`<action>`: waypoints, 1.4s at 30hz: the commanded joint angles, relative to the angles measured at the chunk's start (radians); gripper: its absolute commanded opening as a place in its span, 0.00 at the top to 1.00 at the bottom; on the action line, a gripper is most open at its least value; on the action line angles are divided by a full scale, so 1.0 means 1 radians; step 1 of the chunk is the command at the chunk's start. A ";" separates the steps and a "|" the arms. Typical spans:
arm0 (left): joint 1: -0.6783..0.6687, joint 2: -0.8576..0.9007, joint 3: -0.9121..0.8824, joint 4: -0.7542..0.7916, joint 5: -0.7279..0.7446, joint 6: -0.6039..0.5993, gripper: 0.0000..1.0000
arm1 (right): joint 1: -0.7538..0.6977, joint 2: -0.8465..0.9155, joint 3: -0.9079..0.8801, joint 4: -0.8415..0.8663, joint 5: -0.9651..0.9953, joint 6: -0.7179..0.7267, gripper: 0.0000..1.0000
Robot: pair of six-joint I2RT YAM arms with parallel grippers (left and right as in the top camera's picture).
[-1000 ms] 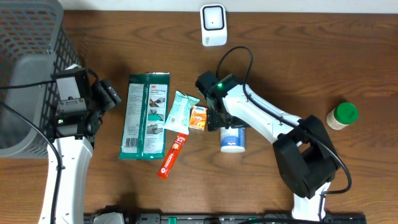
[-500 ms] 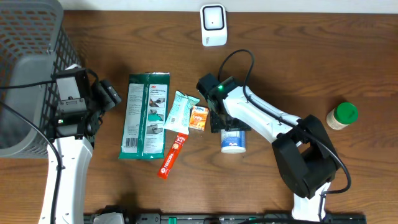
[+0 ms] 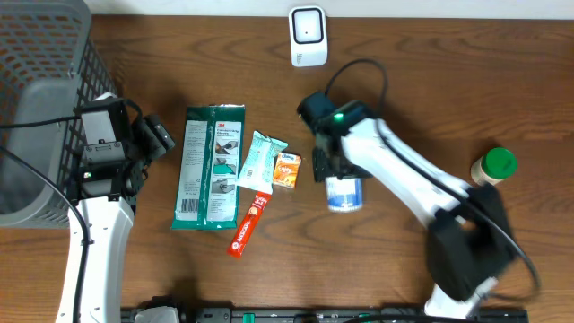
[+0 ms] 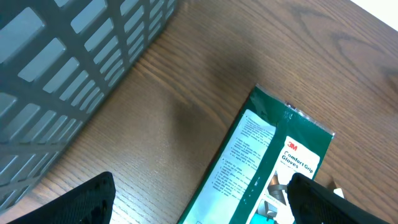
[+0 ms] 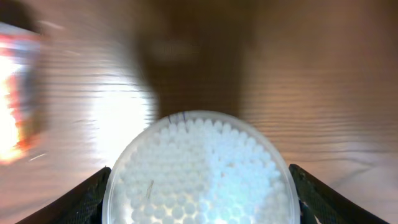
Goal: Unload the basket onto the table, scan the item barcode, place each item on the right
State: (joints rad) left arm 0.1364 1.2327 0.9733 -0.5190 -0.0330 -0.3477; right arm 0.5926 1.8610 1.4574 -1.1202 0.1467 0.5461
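So the right gripper is clamped on the round clear plastic tub, a finger on each side, just right of the orange sachet on the wood-grain table. Wrist cam shows it's packed with white cotton tips; overhead it's only a white-blue cylinder. Left gripper gapes wide near the glossy green glove packet and grey mesh basket

A wooden table carries a grey basket, a white scanner, a green-lidded jar and, mid-table, a green 3M packet, teal sachet, orange sachet and red stick pack.
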 commanded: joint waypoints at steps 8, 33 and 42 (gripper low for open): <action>0.003 -0.010 0.026 0.000 -0.012 -0.006 0.12 | -0.014 -0.375 0.026 0.092 0.013 -0.264 0.54; 0.003 -0.010 0.026 0.000 -0.012 -0.006 0.12 | -0.013 -0.446 -0.570 0.637 -0.070 -0.361 0.60; 0.003 -0.010 0.026 0.000 -0.012 -0.006 0.12 | -0.013 -0.446 -0.573 0.634 -0.070 -0.361 0.57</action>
State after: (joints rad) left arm 0.1364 1.2324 0.9733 -0.5194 -0.0326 -0.3477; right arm 0.5835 1.4208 0.8871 -0.4831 0.0788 0.1997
